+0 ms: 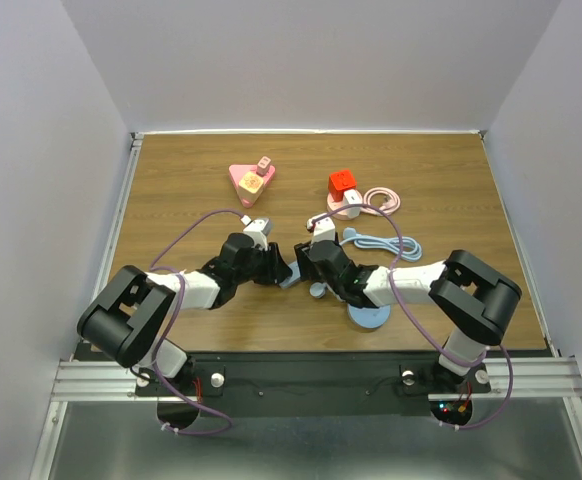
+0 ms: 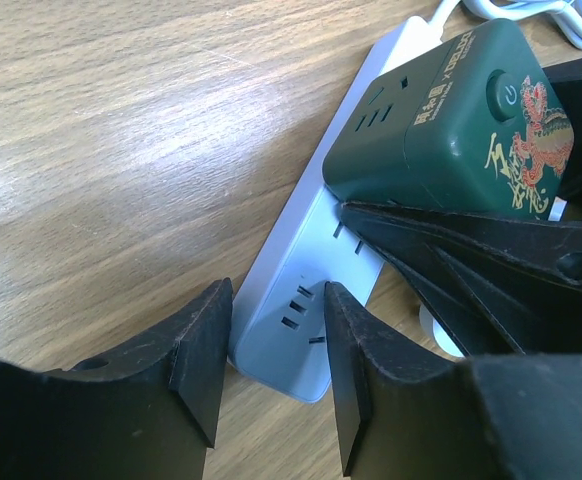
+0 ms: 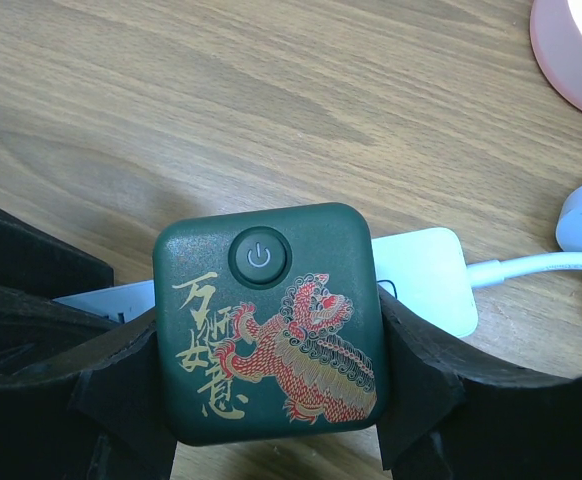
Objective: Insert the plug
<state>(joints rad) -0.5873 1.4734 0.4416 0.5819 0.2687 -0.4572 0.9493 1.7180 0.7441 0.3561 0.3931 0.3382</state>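
Note:
The plug (image 3: 266, 320) is a dark green cube with a power button and a red-gold dragon. My right gripper (image 3: 271, 370) is shut on its two sides. It sits on top of the white power strip (image 3: 421, 275), close against it; its prongs are hidden. In the left wrist view the same plug (image 2: 441, 110) covers the strip's (image 2: 301, 240) middle, and the free sockets at the near end show. My left gripper (image 2: 271, 300) straddles that near end with both fingers against the strip's sides. From above, both grippers (image 1: 283, 270) (image 1: 306, 262) meet at mid-table.
A pink triangular socket block (image 1: 251, 178) lies at the back left. A red cube on a pink base (image 1: 344, 190) with a coiled pink cable (image 1: 383, 198) sits at the back right. A light blue cable (image 1: 386, 245) and disc (image 1: 371, 316) lie by my right arm.

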